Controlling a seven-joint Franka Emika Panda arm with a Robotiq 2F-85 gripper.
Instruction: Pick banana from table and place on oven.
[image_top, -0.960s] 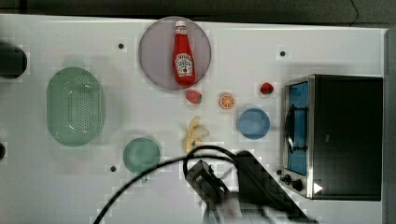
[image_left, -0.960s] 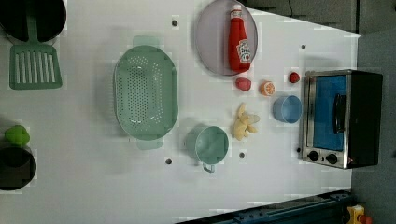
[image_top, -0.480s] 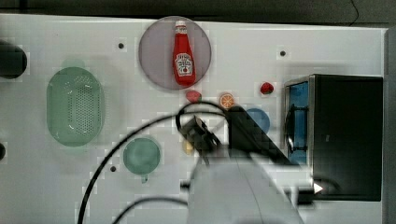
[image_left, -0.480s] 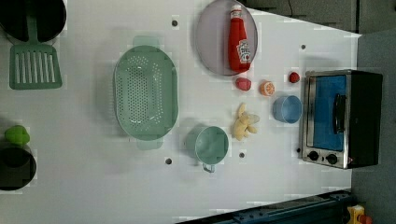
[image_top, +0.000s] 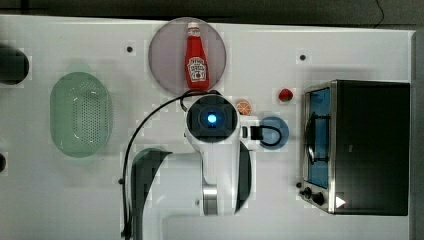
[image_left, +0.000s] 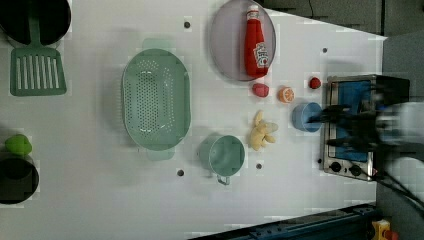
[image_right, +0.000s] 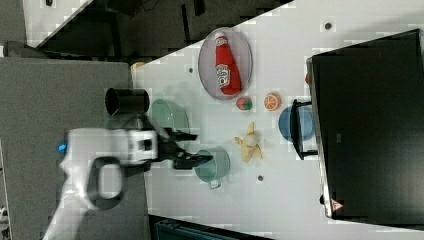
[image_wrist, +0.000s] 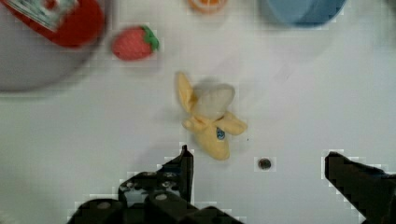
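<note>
From the wrist we see our gripper (image_wrist: 259, 161) with fingers spread wide and empty above the white surface (image_wrist: 70, 140). Just beyond lies the half-peeled banana (image_wrist: 209, 120), untouched, near a strawberry (image_wrist: 134, 44). Farther off, the oven (image_top: 370, 147) stands past a blue bowl (image_top: 276, 131)

A white arm (image_top: 219, 170) with a glowing blue light, black looping cable (image_top: 131, 165) and black pincer (image_wrist: 257, 186).
</note>
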